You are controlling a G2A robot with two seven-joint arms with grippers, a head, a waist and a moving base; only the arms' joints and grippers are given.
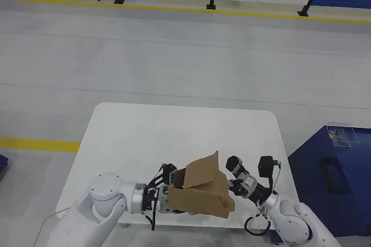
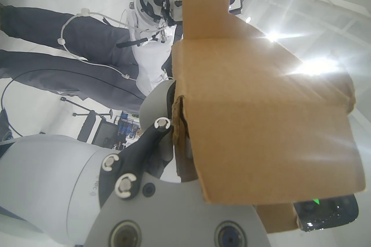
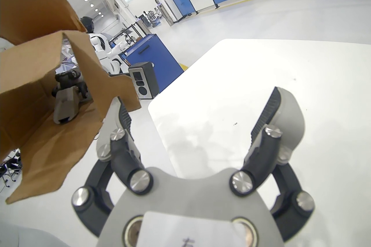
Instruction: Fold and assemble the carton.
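Carton (image 1: 201, 188) | half-open, raised over near edge of desk (image 1: 173, 129), long axis running hand to hand | left hand (image 1: 168, 180) clamps one end | right hand (image 3: 200, 103) spread wide, empty, just beside opposite end's loose flap, likely best placed to fold it

On white rounded arms (image 1: 105, 191), the grey right hand (image 3: 203, 103) has black linkages (image 3: 124, 155), silver screws (image 3: 141, 181), ribbed pads (image 3: 265, 112).
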